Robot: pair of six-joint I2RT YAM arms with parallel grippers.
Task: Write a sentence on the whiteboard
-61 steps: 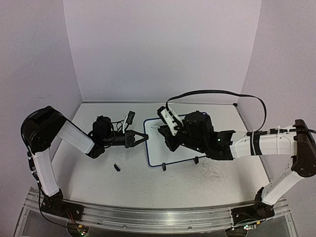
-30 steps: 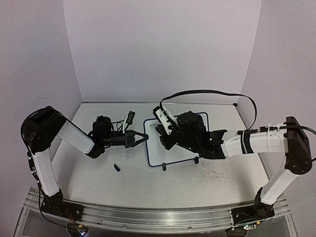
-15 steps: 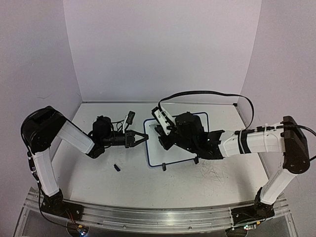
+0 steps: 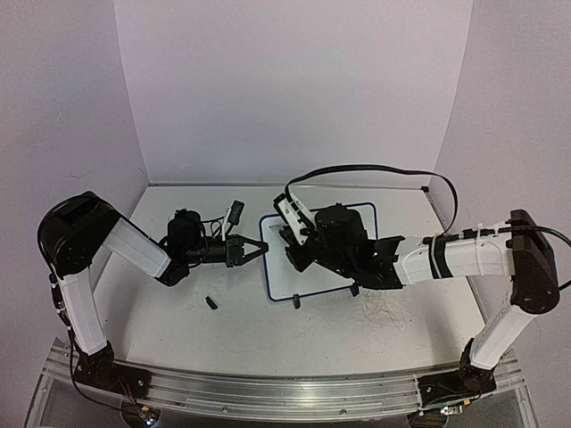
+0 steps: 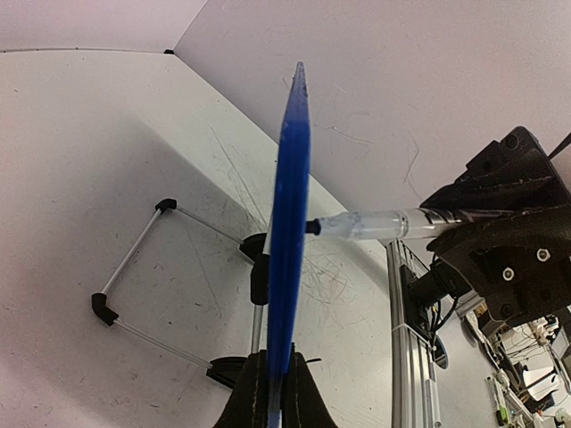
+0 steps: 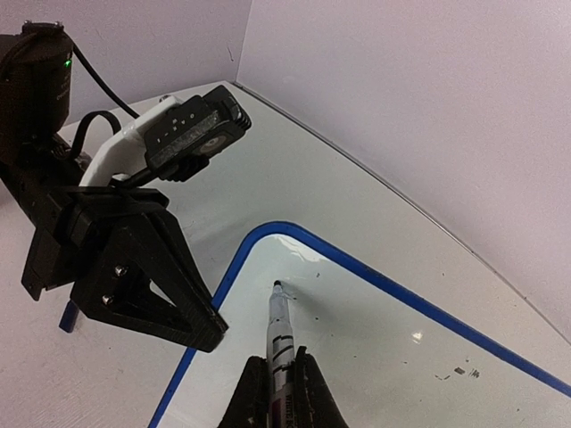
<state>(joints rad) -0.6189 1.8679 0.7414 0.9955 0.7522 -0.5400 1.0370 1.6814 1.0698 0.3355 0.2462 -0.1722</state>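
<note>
The whiteboard (image 4: 308,281), white with a dark blue rim, lies tilted on its black feet at mid-table. My left gripper (image 4: 260,249) is shut on its left rim; in the left wrist view the rim (image 5: 287,223) runs edge-on up from between the jaws of the gripper (image 5: 270,397). My right gripper (image 4: 294,242) is shut on a marker (image 6: 280,330), whose tip rests on the board face (image 6: 384,357) near its far left corner. From the left wrist the marker (image 5: 384,223) meets the board side-on. The sentence is out of view; the face shows only small dark specks.
A small black cap (image 4: 212,302) lies on the table in front of the left arm. The board's wire stand with black feet (image 5: 103,308) sticks out behind it. Grey scribble scratches (image 4: 385,314) mark the tabletop. A black cable (image 4: 384,167) arches over the right arm.
The right arm has carried the marker leftwards across the board toward its far left corner. The left gripper has held still on the rim.
</note>
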